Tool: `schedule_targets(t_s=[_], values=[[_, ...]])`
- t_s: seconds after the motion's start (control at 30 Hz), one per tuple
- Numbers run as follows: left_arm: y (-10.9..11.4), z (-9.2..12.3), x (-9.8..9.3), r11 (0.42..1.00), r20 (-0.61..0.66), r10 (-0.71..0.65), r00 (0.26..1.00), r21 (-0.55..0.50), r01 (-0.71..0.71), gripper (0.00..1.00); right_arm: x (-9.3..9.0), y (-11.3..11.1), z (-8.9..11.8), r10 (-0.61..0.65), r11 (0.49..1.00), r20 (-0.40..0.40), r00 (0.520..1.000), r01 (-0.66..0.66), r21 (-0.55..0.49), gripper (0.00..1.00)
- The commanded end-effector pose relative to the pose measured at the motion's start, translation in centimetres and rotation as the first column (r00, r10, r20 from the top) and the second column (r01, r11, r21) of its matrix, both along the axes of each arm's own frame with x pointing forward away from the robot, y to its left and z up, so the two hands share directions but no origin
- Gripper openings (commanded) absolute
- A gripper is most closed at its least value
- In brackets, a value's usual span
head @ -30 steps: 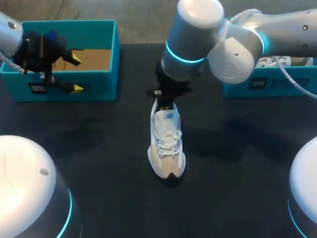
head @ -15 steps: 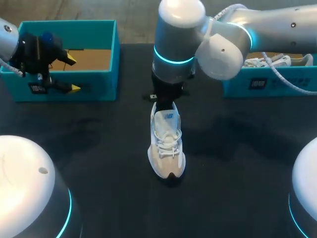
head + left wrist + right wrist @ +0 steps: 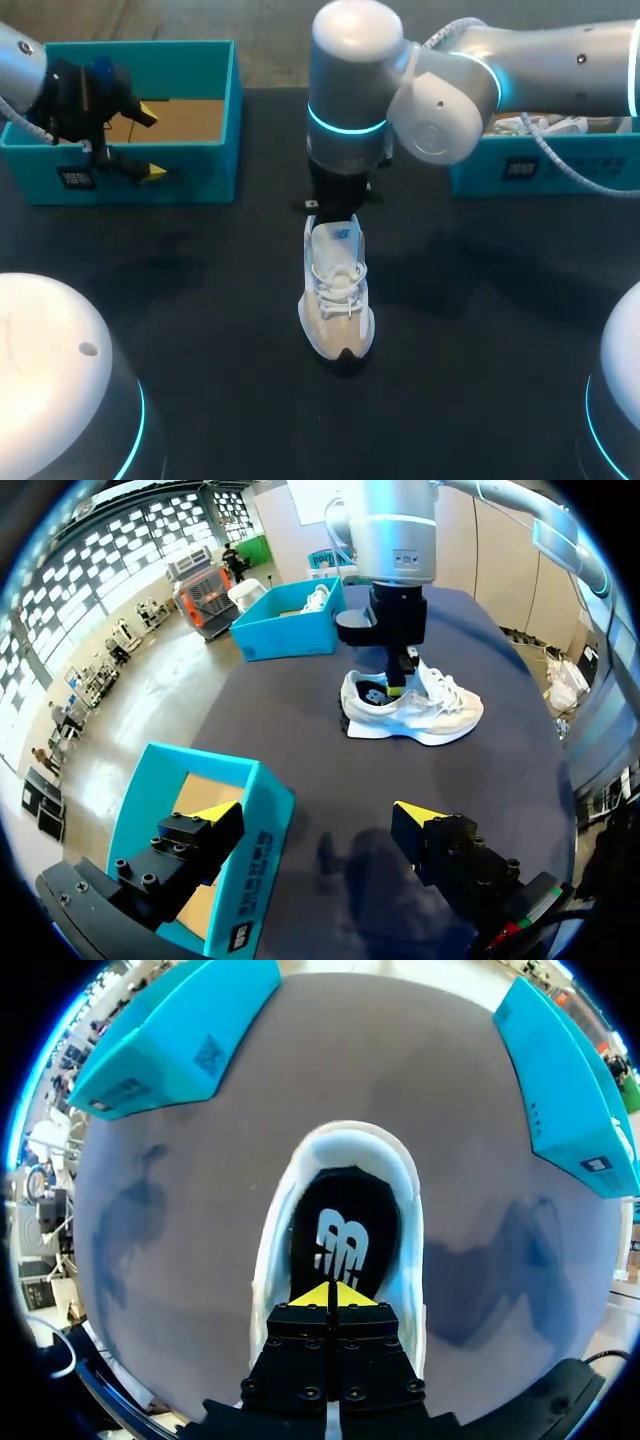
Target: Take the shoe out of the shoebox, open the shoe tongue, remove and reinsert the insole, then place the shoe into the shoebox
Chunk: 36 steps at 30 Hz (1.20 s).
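A dark table (image 3: 200, 300) shows faint, soft shadows.

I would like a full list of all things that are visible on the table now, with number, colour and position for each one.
table: one, black, under everything.
left shoebox: one, teal with a brown floor, far left of the table.
right shoebox: one, teal, far right of the table.
second shoe: one, white, inside the right shoebox.
shoe: one, white with white laces, upright at the table's middle.
insole: one, black with a white mark, lying inside the shoe.
left end effector: one, black with yellow tips, open, astride the left shoebox's front wall.
right end effector: one, black with yellow tips, shut, at the shoe's heel opening, above the insole.
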<state>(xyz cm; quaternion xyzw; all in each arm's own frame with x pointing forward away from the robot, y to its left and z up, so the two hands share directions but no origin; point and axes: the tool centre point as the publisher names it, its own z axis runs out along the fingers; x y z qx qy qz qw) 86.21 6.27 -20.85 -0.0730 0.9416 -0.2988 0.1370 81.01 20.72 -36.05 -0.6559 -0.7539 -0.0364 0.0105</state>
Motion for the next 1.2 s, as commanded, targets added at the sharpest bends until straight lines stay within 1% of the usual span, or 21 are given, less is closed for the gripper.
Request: schedule_targets(t_s=[0.03,0.3,0.37,0.47,0.6,0.67,0.77,0.97,1.2], values=[[0.0,0.0,0.0,1.0,-0.001,-0.001,1.0,0.002,0.001,1.0,0.2,0.1,-1.0,-0.008,1.0,0.001,1.0,0.008,-0.002,0.0],[0.0,0.0,0.0,1.0,-0.001,-0.001,1.0,0.002,0.001,1.0,0.3,-0.1,-2.7,-0.011,1.0,-0.004,1.0,0.011,-0.007,0.0],[0.0,0.0,0.0,1.0,-0.001,-0.001,1.0,0.002,0.001,1.0,0.2,-0.2,-2.9,-0.012,1.0,-0.008,1.0,0.012,-0.01,0.0],[0.0,0.0,0.0,1.0,-0.001,-0.001,1.0,0.002,0.001,1.0,0.2,-0.4,-2.7,-0.014,1.0,-0.002,1.0,0.014,-0.013,0.0],[0.0,0.0,0.0,1.0,-0.001,-0.001,1.0,0.002,0.001,1.0,0.3,-0.6,-1.6,-0.016,1.0,0.038,0.999,0.017,-0.022,0.0],[0.0,0.0,0.0,1.0,-0.001,-0.001,1.0,0.002,0.001,1.0,0.6,-0.7,-1.0,-0.013,1.0,0.063,0.998,0.014,-0.022,0.0],[0.0,0.0,0.0,1.0,-0.001,-0.001,1.0,0.002,0.001,1.0,1.4,-0.8,-0.9,-0.004,1.0,0.096,0.995,0.006,-0.018,0.0],[0.0,0.0,0.0,1.0,-0.001,-0.001,1.0,0.002,0.001,1.0,3.1,-0.6,-1.7,0.027,0.999,0.106,0.994,-0.023,-0.032,0.0],[0.0,0.0,0.0,1.0,-0.001,-0.001,1.0,0.002,0.001,1.0,4.0,-0.6,-2.7,0.022,1.0,0.121,0.992,-0.02,-0.015,0.0]])
